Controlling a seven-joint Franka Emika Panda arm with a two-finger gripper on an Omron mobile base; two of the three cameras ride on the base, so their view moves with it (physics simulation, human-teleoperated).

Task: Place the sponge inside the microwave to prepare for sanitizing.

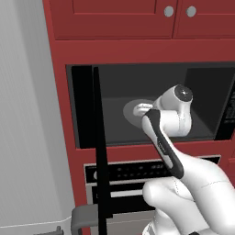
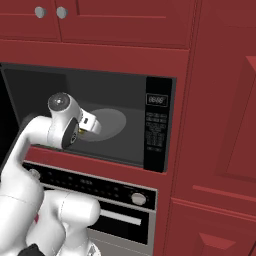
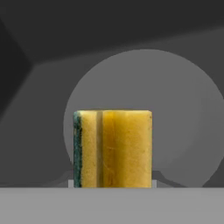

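Note:
The sponge (image 3: pixel 113 148), a yellow block with a dark green layer on its left edge, stands upright between my fingers close to the hand camera. Behind it lies the round grey turntable (image 3: pixel 179 109). My gripper (image 1: pixel 139 109) is shut on the sponge and reaches inside the open microwave (image 1: pixel 137 78), just above the turntable (image 1: pixel 129 111). From the right, my gripper (image 2: pixel 91 125) hangs over the turntable (image 2: pixel 112 120), with a sliver of yellow sponge (image 2: pixel 80 131) beside the wrist. The microwave's button panel (image 2: pixel 157 127) is at the right.
The microwave's black door (image 1: pixel 101 151) stands swung open, edge-on, left of the arm. Below sits an oven with a control strip (image 2: pixel 85 184), a knob (image 2: pixel 138 198) and a bar handle (image 2: pixel 120 218). Red cabinets (image 2: pixel 125 20) surround the opening; a grey panel (image 1: pixel 27 114) stands at the left.

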